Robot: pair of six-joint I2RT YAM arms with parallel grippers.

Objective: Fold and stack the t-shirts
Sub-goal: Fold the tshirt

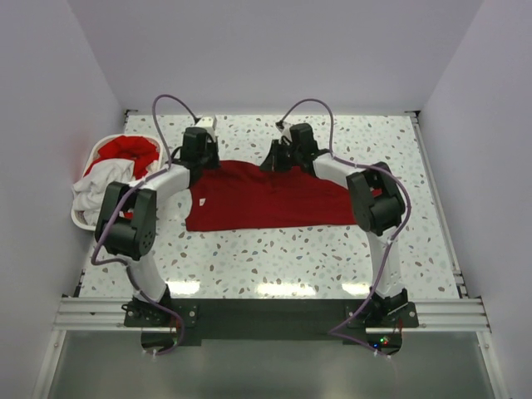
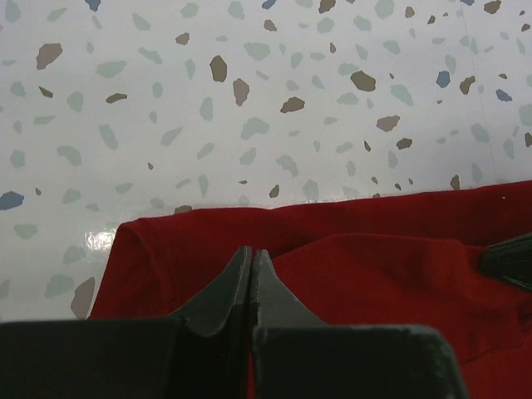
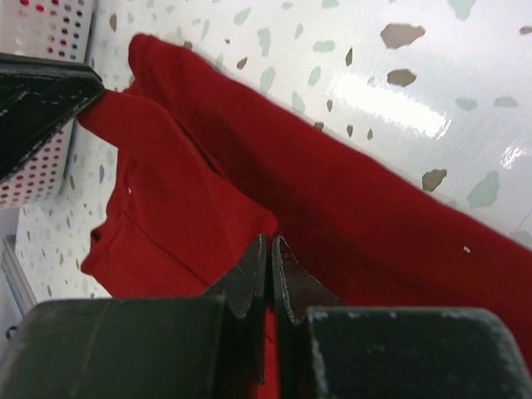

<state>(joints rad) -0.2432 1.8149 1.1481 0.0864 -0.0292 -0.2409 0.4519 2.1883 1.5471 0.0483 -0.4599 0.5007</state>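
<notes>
Landmark for this entry: the red shirt lying on the table.

Left of the red shirt and apart from it is the basket. It holds a second red shirt, bunched up, and a white shirt that spills over its near rim. Neither one is folded.

The left gripper is at the far-left corner of the red shirt. Its fingers are pressed together with no gap showing. In the right wrist view the cloth rises in a small peak to those fingers, so I read it as pinching the corner.

The red shirt itself lies as a wide strip across the table. Its near edge is flat. Along the far edge the left wrist view shows one layer lying over another.

The right gripper is on the far edge of the red shirt, a little left of its middle. Its fingers are closed too, and a sliver of red shows between them. I take it as gripping the hem.

Progress, as I judge it: early. The first shirt is mid-fold with both grippers on its far edge, and I see no finished fold. No stack shows anywhere around the red shirt. Left to do: finish this fold, then take the two shirts from the basket, fold them and stack all three.
</notes>
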